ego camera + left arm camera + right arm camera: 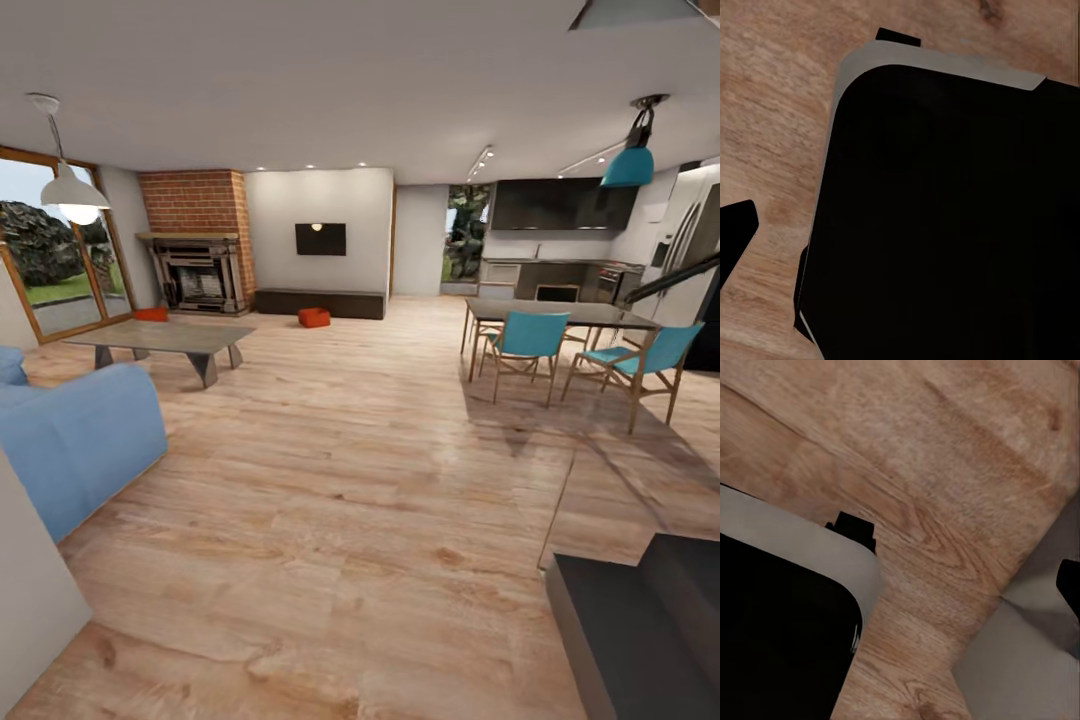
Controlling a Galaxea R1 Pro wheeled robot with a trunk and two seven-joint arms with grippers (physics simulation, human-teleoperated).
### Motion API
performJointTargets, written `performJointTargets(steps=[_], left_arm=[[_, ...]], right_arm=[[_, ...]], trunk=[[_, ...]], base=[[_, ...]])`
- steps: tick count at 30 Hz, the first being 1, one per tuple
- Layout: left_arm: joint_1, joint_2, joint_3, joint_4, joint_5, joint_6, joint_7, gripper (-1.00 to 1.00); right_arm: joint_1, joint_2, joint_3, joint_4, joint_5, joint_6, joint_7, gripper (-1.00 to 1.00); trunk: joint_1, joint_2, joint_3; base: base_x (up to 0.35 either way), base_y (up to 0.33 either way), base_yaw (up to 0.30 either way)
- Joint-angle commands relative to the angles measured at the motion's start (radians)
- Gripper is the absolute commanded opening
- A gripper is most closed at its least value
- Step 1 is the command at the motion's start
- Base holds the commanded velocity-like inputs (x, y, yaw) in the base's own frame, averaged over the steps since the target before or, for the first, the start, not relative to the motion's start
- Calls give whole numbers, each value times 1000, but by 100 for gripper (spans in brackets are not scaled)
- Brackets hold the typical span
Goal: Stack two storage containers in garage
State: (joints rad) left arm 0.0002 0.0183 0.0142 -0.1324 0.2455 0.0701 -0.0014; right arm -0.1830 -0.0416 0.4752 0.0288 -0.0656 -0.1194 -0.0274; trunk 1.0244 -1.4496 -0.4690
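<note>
I am in the living room (pixel 330 430), which has a light wood-plank floor. One red-orange storage container (pixel 313 317) sits on the floor in front of the long dark bench (pixel 320 302) under the wall TV. The other storage container (pixel 151 313) rests on the floor by the brick fireplace (pixel 197 268), behind the low table. Both are far from me. My left gripper (pixel 900 240) shows one dark fingertip (pixel 736 232) at the frame's edge. So does my right gripper (pixel 900 585), with its fingertip (pixel 1069 583). Nothing lies between the fingers. The garage is out of view.
A grey low table (pixel 165 340) and a blue sofa (pixel 75 440) stand at the left. A dining table (pixel 560 312) with teal chairs (pixel 527 345) is at the right, and the kitchen is behind it. My dark base (pixel 945 217) hangs over the planks. A pale wall (pixel 30 590) is close at the lower left.
</note>
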Motion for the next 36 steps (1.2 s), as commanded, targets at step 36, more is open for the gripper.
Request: performJointTargets(steps=[36], left_arm=[[0, -4, 2, -1, 5, 5, 0, 100]], right_arm=[[-1, -19, 8, 4, -3, 3, -6, 100]], trunk=[[1, 0, -1]], base=[[330, 0, 21]])
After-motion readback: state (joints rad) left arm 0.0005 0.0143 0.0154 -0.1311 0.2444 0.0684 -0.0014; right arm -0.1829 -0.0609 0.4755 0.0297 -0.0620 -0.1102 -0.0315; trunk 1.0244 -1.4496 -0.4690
